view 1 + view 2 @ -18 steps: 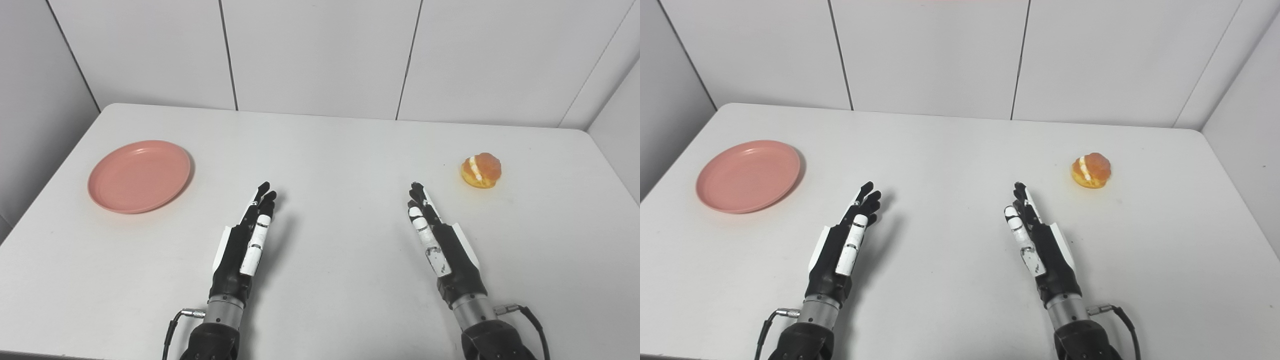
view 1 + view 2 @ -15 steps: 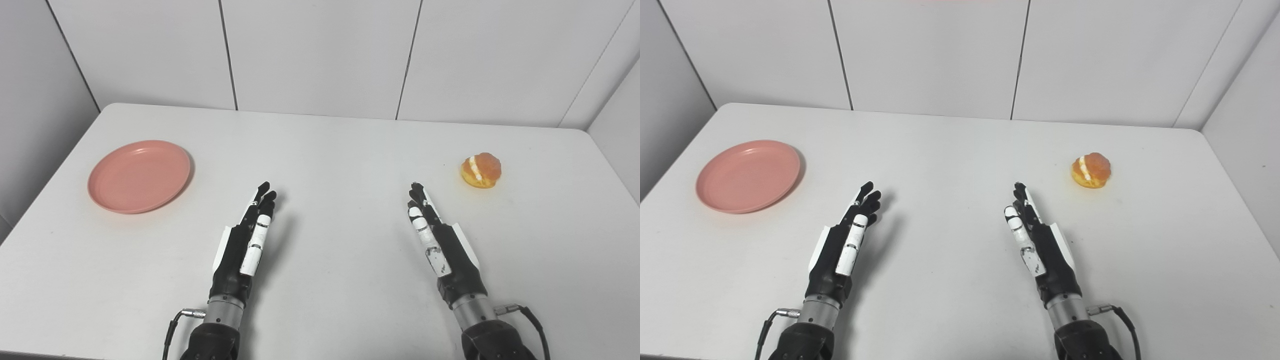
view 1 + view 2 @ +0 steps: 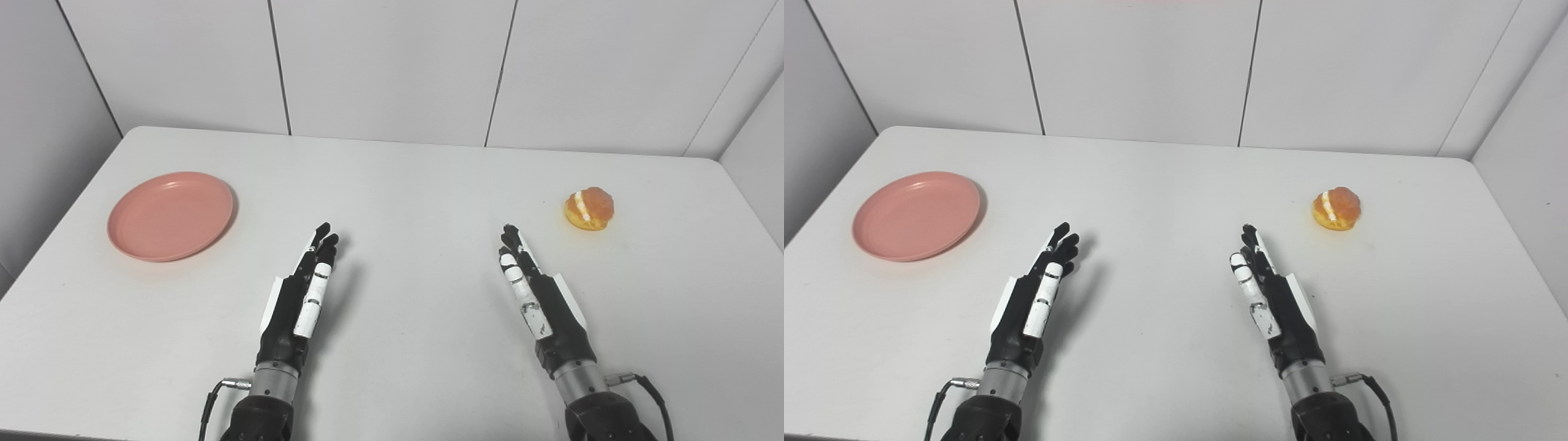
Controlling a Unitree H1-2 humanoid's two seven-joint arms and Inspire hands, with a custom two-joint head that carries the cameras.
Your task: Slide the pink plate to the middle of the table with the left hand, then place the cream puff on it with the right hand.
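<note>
While both arms reach in from the near edge, neither touches anything. Left robot hand (image 3: 300, 300) lies over the near-middle of the white bench (image 3: 404, 184), fingers straight and close together, pointing away and slightly right, holding nothing. Pink plate (image 3: 171, 215) sits flat on the bench at far left, well apart from that hand, beyond it and off to its left. Plate is bare.

Right robot hand (image 3: 539, 300) mirrors the left: fingers extended, pointing away and slightly left, holding nothing. Cream puff (image 3: 589, 208) rests on the bench at far right, beyond the right fingertips and off to their right, near but not touching. White cream band shows through its side.

Both hands cast shadows on the bench surface. Bare bench lies between the two hands. Grey panelled wall (image 3: 392, 67) behind.
</note>
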